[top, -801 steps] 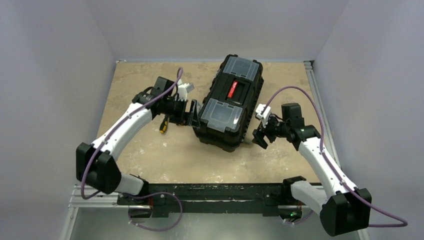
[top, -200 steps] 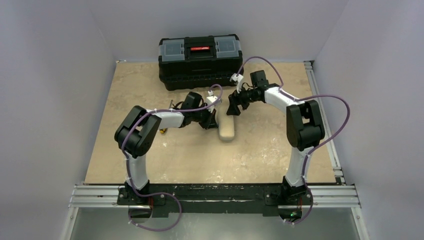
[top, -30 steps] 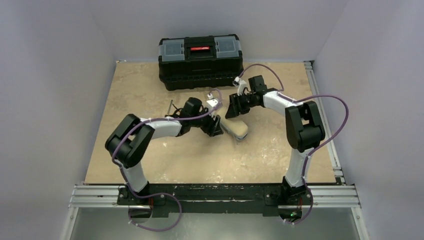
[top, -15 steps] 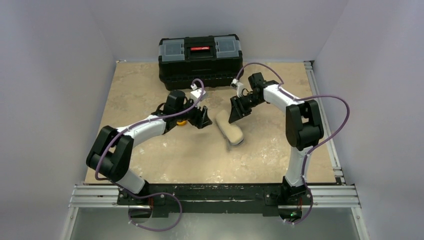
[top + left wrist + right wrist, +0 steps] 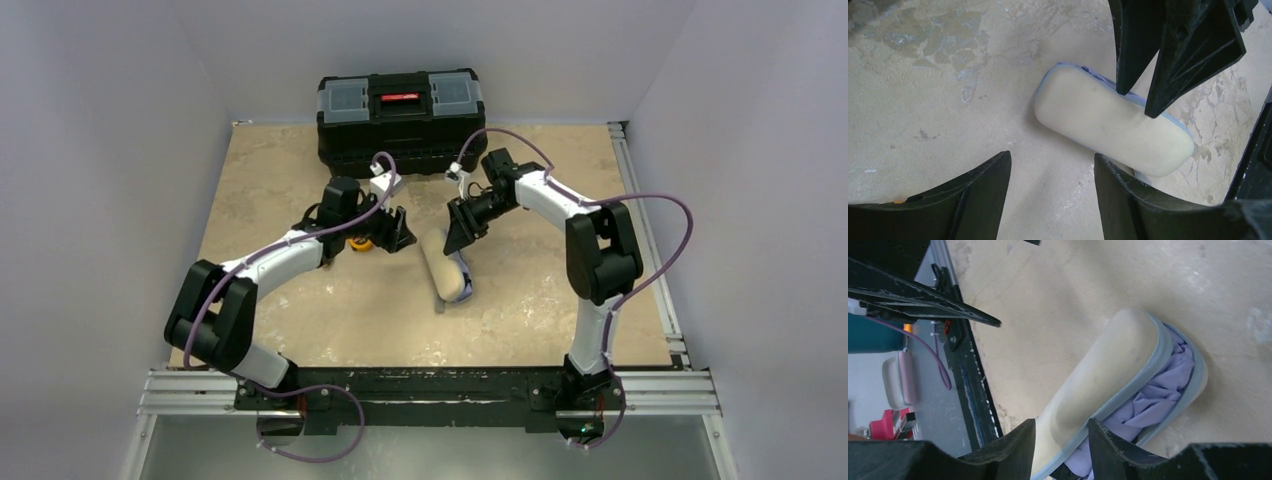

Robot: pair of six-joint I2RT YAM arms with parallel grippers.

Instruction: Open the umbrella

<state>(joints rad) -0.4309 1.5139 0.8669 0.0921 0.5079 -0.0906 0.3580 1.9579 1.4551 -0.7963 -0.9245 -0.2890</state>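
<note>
Umbrella [image 5: 447, 268] lies sleeved and unopened on the worktop [image 5: 300, 300]; left jaws wide and empty beside it, right jaws narrow at its far end, grip unclear.

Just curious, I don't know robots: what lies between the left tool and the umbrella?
Only bare table separates the left tool from the umbrella; the left wrist view shows it best.

So the umbrella [image 5: 447, 265] lies mid table [image 5: 300, 310], toolbox [image 5: 400, 120] behind it at the back; left gripper [image 5: 406, 236] sits left, right gripper [image 5: 456, 242] at its far end.
</note>
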